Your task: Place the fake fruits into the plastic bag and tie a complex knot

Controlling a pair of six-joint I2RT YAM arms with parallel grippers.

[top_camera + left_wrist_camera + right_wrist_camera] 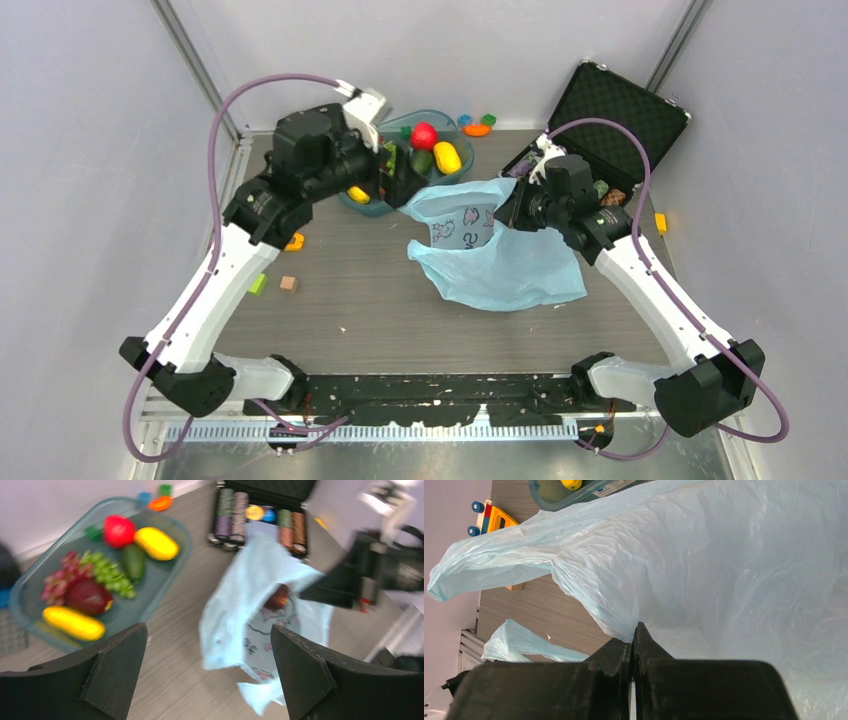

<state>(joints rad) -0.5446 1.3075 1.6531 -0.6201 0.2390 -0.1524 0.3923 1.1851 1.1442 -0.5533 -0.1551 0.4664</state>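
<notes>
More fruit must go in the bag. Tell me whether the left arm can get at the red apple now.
Probably yes. The left hand is open close to the tub, the red apple lies uncovered in it, and the right hand, shut on the plastic bag, is off to the side.

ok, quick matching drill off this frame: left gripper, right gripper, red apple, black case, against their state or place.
Things:
1. left gripper
2. right gripper
3. red apple
4. black case

States or places:
A. in the tub at the far edge of the table
B. shut on the plastic bag
C. lid up, far right corner
D. open, holding nothing

Pairs: 1-D, 2-B, 3-A, 4-C
</notes>
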